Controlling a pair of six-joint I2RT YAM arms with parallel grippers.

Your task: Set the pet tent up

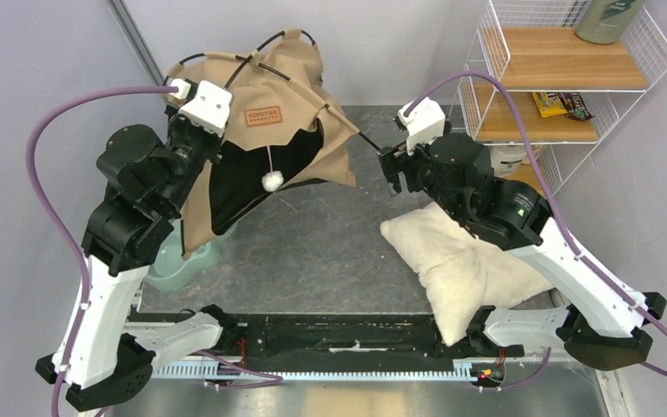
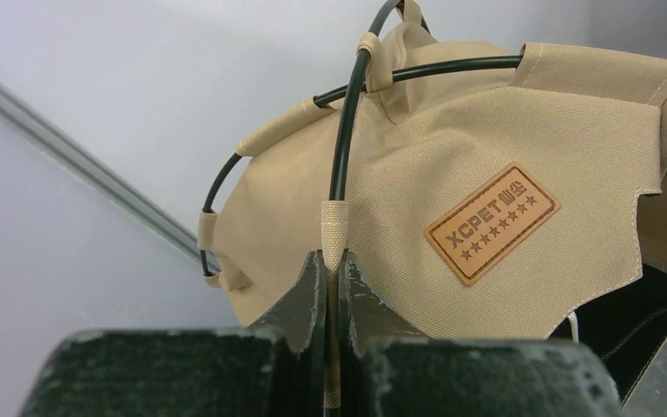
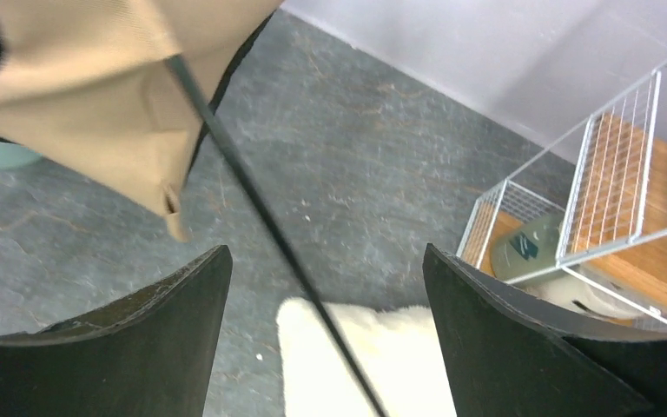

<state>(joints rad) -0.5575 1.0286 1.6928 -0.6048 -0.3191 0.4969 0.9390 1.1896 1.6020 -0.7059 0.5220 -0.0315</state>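
Over the table [image 1: 339, 248], far left — pet tent [image 1: 287, 139], half raised; left pincer [image 2: 333, 269] clamped on its pole sleeve [image 2: 334, 228]; right pincer [image 3: 326, 261] wide apart around the loose pole [image 3: 226, 148]. We should close squarely, flex gently.

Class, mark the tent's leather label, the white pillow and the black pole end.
leather label [image 2: 491, 223], left wrist view, centre.
white pillow [image 1: 460, 261], top external view, middle.
black pole [image 3: 267, 217], right wrist view, shaft.

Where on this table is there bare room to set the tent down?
Widest bare patch: mid-table, bordered by the pet tent, the pillow and the near rail. A smaller back strip between tent and wire shelf is crossed by a loose pole at the open right claw. Left side is crowded: tent, green bowl, left arm.
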